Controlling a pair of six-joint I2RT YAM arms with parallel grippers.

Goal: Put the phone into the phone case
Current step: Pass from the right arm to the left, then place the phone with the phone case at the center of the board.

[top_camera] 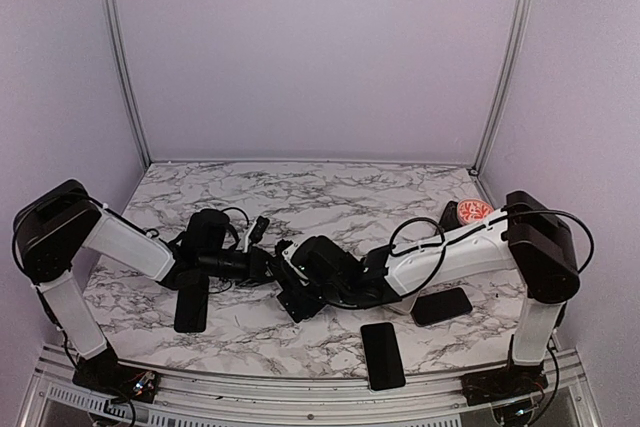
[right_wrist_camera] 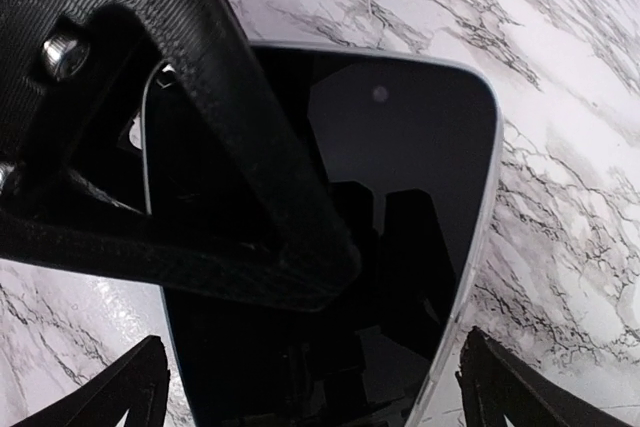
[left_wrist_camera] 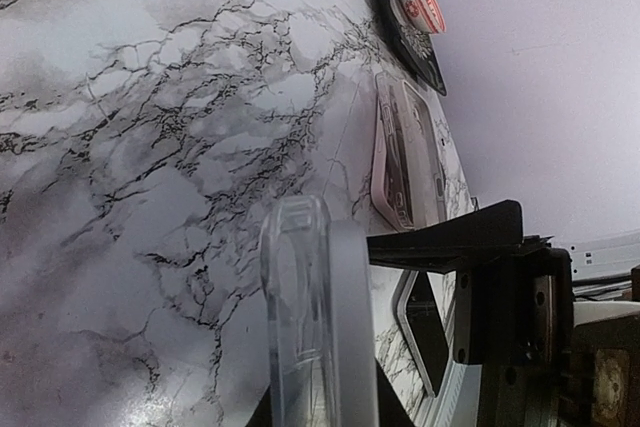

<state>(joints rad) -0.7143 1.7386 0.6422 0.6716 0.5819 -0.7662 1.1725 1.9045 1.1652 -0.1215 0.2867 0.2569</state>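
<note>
The left gripper (top_camera: 268, 263) is pinched narrowly on the clear phone case (left_wrist_camera: 300, 317), which stands upright and edge-on to its wrist camera. The phone sits in the shell, and I cannot tell whether its lower edge touches the table (top_camera: 330, 192). Just right of it the right gripper (right_wrist_camera: 310, 367) is spread wide. Its fingertips (right_wrist_camera: 130, 387) sit on either side of the phone (right_wrist_camera: 400, 177), with a sliver of marble showing beside the right one, so it grips nothing. The phone is held up by the left gripper, dark screen showing, inside the case, at the middle of the table where the two wrists meet. In the right wrist view a black ribbed bracket (right_wrist_camera: 150, 147) with a bolt crosses the left half of the screen. Far of the grippers, open marble runs to the back wall. The near side is more crowded. One black phone (top_camera: 190, 302) lies left, beside the left forearm, a second black phone (top_camera: 383, 355) lies by the near rail, and a third black phone (top_camera: 441, 305) sits under the right forearm. At far right a dark case (left_wrist_camera: 425, 57) carries a pink-topped grip (top_camera: 472, 212). Nearer than it a pale case (left_wrist_camera: 405, 162) lies flat; whether it holds anything I cannot tell.
</note>
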